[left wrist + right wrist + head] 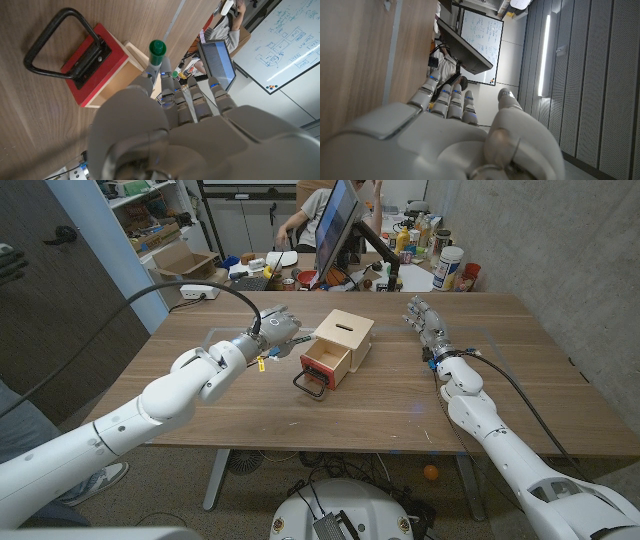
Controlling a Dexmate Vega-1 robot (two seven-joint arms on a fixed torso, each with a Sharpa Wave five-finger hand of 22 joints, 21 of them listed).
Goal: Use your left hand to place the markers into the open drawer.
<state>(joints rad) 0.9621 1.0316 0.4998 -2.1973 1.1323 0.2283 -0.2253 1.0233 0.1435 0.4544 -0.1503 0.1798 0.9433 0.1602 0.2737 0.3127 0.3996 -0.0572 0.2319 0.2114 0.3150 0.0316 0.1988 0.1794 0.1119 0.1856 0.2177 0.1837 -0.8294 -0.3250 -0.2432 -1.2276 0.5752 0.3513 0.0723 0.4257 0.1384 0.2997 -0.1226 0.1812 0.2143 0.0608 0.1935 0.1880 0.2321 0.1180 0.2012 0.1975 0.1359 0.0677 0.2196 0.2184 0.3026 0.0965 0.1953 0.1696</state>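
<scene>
Left robot hand (275,330) pinches a green-capped marker (156,49) just left of the open drawer (325,362) — held high, likely to clear the drawer's wall before dropping it in. Right robot hand (425,320) waits on the right, well above the surface (500,380), fingers spread, holding nothing — out of the way.

The table (400,410) is seen from the head, looking down. The drawer (95,60), just beyond the left hand's fingers (195,100), is caught close by the left wrist view and shared with the head view. Past the right hand's fingers (445,100), room is seen.
</scene>
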